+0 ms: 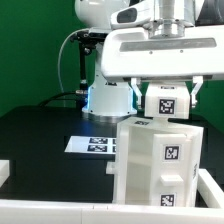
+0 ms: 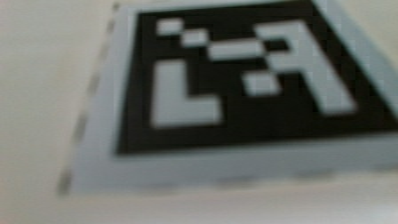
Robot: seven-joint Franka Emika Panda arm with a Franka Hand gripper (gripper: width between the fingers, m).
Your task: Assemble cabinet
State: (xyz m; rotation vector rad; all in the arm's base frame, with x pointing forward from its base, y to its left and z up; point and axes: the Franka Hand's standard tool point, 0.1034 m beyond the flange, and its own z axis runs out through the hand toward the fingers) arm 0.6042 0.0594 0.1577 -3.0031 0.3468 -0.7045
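At the exterior view's left, the black surface (image 1: 40, 130) has a low white border (image 1: 30, 205) along its near edge. Toward the middle lies the marker board (image 1: 93, 144), flat on the surface, and behind it rises the pale blue base of the robot arm (image 1: 108, 98).

At the exterior view's right stands the cabinet (image 1: 150, 165), near the front edge of the surface and just beside the marker board. It is a tall white plastic box. It stands upright with its long axis vertical, and black-and-white square tags are on the two faces that show. On its top sits a smaller white top block (image 1: 167, 101) with one tag turned to the camera.

The pincer (image 1: 168, 96) hangs directly above the cabinet and points down at a slant. Its two fingers (image 1: 139, 94) stand one on each side of the top block, so the block lies between them. The jaws are parted about as wide as the block. They most likely press on its sides. The wrist view gives only a blurred tag (image 2: 249, 80), very near to the lens.

The coming move probably runs along the vertical axis, pressing down or lifting. A sideways push so high up could tip the tall box.
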